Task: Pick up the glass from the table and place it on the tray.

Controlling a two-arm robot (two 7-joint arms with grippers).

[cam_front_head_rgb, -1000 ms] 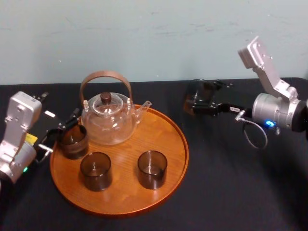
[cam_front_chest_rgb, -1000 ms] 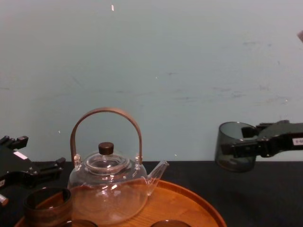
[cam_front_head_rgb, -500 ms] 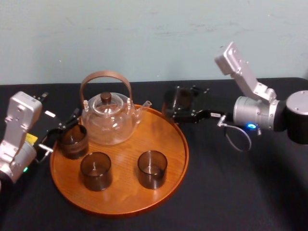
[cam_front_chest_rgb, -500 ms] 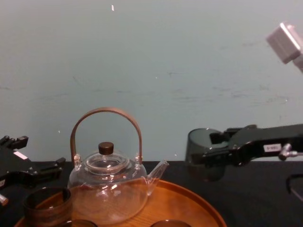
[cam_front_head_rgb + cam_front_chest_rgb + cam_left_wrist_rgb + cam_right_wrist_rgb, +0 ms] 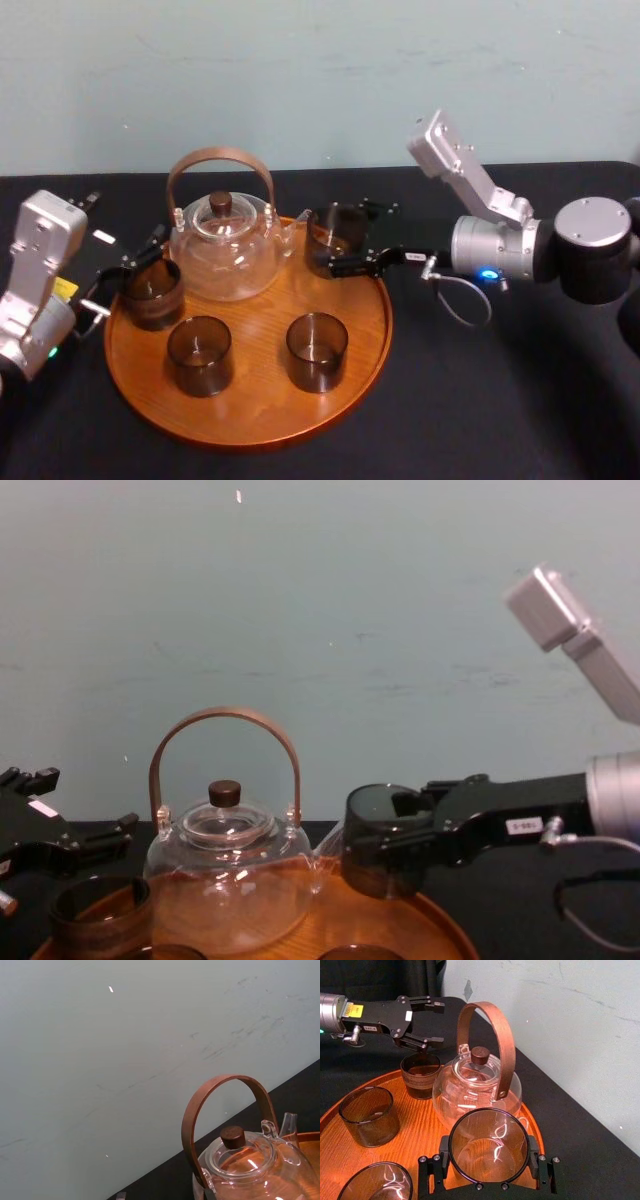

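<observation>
Across the head view, a table draped in black cloth runs back to a plain pale blue-green wall marked with faint scuffs. On the cloth sits the round wooden tray, which carries a clear teapot with a brown hoop handle and three more glasses. The right gripper reaches in from the right, its fingers closed on either side of the glass. The glass is upright over the tray's back right part, just beside the teapot's spout.

From the left wrist view, most of what shows is the same scuffed wall. A slanted strip of black table runs below it, with the teapot's handle and lid at the lower corner.

From the right wrist view, the glass is ringed by the black fingers, and the wood grain shows through its bottom. Whether its base touches the tray I cannot tell. Beyond the teapot, the left gripper hangs with its fingers spread and nothing between them, above and behind the glass at the tray's left edge.

From the chest view, the glass stands level with the teapot's body above the tray's far rim, pinched by the right gripper. The wall fills the background, and the left gripper is at the left edge.
</observation>
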